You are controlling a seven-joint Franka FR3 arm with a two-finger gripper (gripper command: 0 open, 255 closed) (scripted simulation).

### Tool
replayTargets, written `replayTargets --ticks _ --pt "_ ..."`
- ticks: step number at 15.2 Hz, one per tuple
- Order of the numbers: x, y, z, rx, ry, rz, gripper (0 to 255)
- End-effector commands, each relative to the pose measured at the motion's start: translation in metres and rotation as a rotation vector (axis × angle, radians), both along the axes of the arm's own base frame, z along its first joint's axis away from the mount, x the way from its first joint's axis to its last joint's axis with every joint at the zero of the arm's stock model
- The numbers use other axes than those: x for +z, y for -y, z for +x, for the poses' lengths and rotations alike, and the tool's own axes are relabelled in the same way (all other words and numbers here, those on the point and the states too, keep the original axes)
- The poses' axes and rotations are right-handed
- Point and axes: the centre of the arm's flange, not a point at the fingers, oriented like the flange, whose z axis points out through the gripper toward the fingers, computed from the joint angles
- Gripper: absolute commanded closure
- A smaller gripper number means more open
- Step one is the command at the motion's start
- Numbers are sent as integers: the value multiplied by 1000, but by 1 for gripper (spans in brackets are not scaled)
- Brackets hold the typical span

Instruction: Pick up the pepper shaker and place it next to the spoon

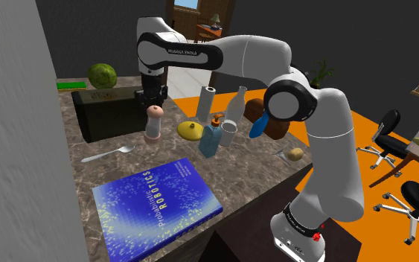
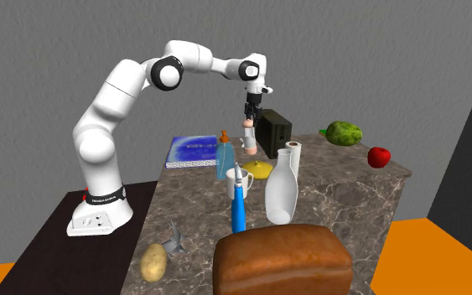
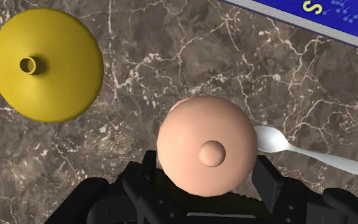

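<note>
- Shoulder view, room: the worktop (image 1: 81, 182) is dark veined stone, shut in by a grey wall (image 1: 14, 149) along the view's left. Bare stone lies between the blue book (image 1: 157, 205), the spoon (image 1: 109, 154) and the yellow lid (image 1: 193, 129). A black box (image 1: 111, 112) stands close behind this patch.
- Shoulder view, arm: it arches up from the stand at lower right, with the forearm about level and the gripper (image 1: 154, 98) pointing straight down.
- Shoulder view, item: the pepper shaker (image 1: 154, 124) has a pink domed cap and base and a paler body. It stands upright under the gripper, near the spoon's bowl. Whether its base touches the stone cannot be told.
- Second exterior view: the gripper (image 2: 249, 111) hangs vertical over the pepper shaker (image 2: 247, 134), between the blue book (image 2: 194, 151) and the black box (image 2: 274, 130).
- Wrist view: the black fingers (image 3: 147, 168) press against both sides of the pepper shaker (image 3: 206, 143), whose round cap has a small knob at its centre. The spoon (image 3: 304, 153) lies just beside it, bowl toward the shaker. The yellow lid (image 3: 47, 63) sits well apart.
</note>
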Motion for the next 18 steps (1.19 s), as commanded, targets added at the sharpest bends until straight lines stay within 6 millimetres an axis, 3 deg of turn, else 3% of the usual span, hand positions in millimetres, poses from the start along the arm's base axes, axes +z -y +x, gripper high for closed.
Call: replayTargets --ticks 1,9,10,15,18 --pt "-12 0 0 0 1 0 255" --pt "-12 0 0 0 1 0 255" --pt "-12 0 0 0 1 0 0" --pt "-12 0 0 0 1 0 0" --pt "28 -1 3 0 1 0 0"
